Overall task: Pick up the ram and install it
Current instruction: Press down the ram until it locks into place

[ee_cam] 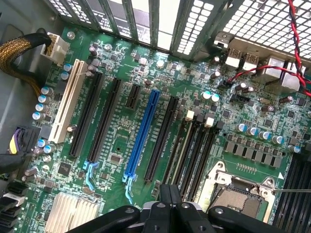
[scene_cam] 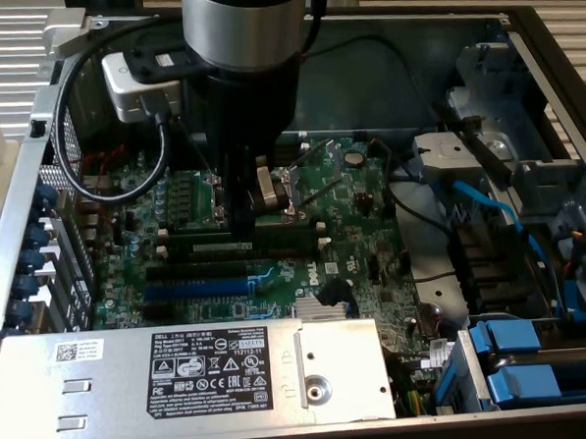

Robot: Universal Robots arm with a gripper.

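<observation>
Your gripper [scene_cam: 246, 222] is down inside the open case [scene_cam: 519, 31], its fingers pressed together, with the tips right at the row of black slots [scene_cam: 245, 244] on the motherboard [scene_cam: 364, 255], just below the CPU socket [scene_cam: 281, 186] in the exterior view. That low, upright pose over the slots suits pushing a stick straight down into a slot.

The ram [scene_cam: 250, 249] seems to be the dark green strip lying along the slot row right under the fingertips; from the exterior view you cannot tell whether it is fully seated or only resting in the slot, nor whether the closed fingers pinch it or merely press on its top edge.

In the wrist view the closed fingertips [ee_cam: 170, 201] sit at the near end of the slots [ee_cam: 189, 155] with white end clips [ee_cam: 209, 121], beside the blue slot [ee_cam: 143, 136]. The arm stands between the socket and the slots, so the grey power supply [scene_cam: 183, 373] and the blue cables [scene_cam: 489, 209] are well apart from it
</observation>
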